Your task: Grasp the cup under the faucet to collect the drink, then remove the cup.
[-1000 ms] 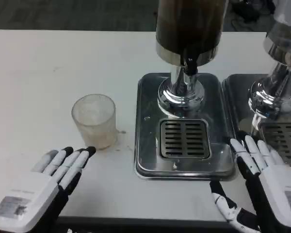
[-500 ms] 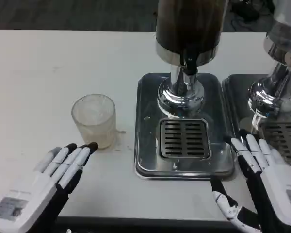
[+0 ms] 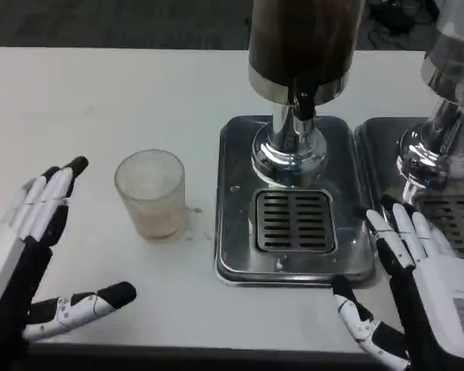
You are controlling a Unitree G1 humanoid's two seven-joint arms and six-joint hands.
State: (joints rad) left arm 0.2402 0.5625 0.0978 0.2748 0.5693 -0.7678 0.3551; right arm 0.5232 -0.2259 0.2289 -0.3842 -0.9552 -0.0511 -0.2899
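Note:
A clear ribbed plastic cup [image 3: 150, 192] stands upright on the white table, left of the drink dispenser's steel drip tray [image 3: 236, 201]. The faucet [image 3: 302, 103] hangs over the tray's slotted grate [image 3: 295, 220], and nothing stands on the grate. My left hand [image 3: 31, 247] is at the lower left, open, fingers stretched up and thumb pointing right; it is a short gap left of the cup and not touching it. My right hand [image 3: 417, 286] lies open at the lower right, by the tray's front right corner.
The dispenser's dark tank [image 3: 303, 39] rises above the faucet on a chrome column [image 3: 288, 147]. A second dispenser with its own chrome base [image 3: 437, 154] and tray stands at the right edge. Bare white table [image 3: 100, 100] stretches left and behind the cup.
My left hand has swung out to the left and up, thumb spread away from the fingers, now beside the cup instead of in front of it. The right hand has barely moved.

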